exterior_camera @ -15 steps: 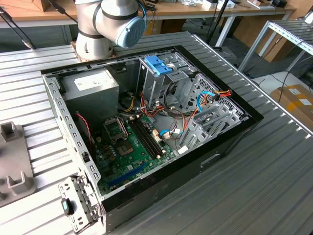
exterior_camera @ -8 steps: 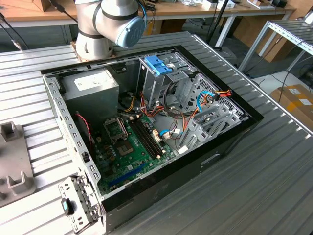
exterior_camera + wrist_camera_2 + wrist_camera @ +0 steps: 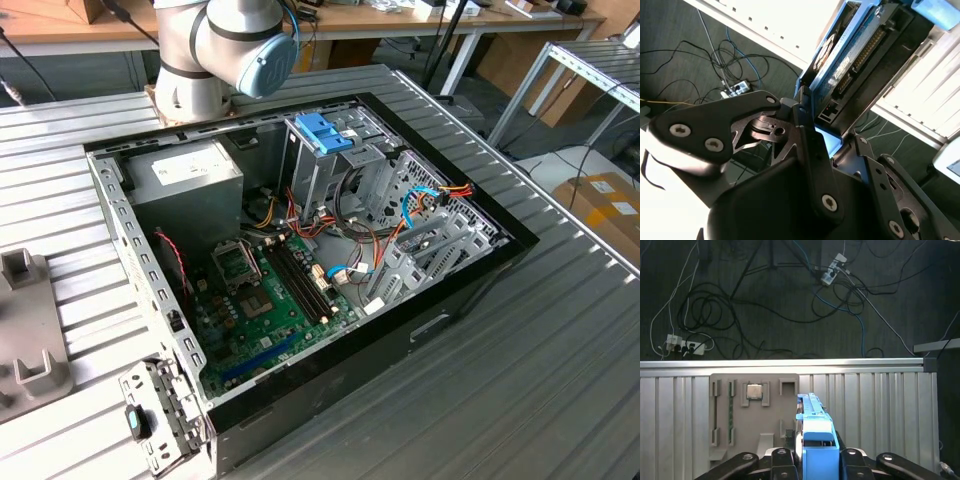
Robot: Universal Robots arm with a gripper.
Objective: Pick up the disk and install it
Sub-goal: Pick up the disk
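My gripper (image 3: 816, 456) is shut on the disk (image 3: 812, 415), which stands on edge between the black fingers (image 3: 782, 457) with its bright blue rail toward the camera. In the second wrist view the disk (image 3: 850, 60) shows its circuit-board side and connector row, clamped at its lower end by the gripper (image 3: 827, 137). The disk hangs in the air above the ribbed aluminium table (image 3: 880, 400), near the table's edge and beside a grey fixture tray (image 3: 755, 410). The open computer case (image 3: 470, 290) lies on its side in the exterior view, with its drive cage (image 3: 330, 165) standing upright.
A blue bracket (image 3: 323, 131) sits atop the cage, and a grey power-supply box (image 3: 190, 180) fills the case's far corner. The arm's base (image 3: 215, 55) stands behind the case. The tray holds a small square chip (image 3: 754, 390). Cables and power strips (image 3: 685, 346) lie on the dark floor.
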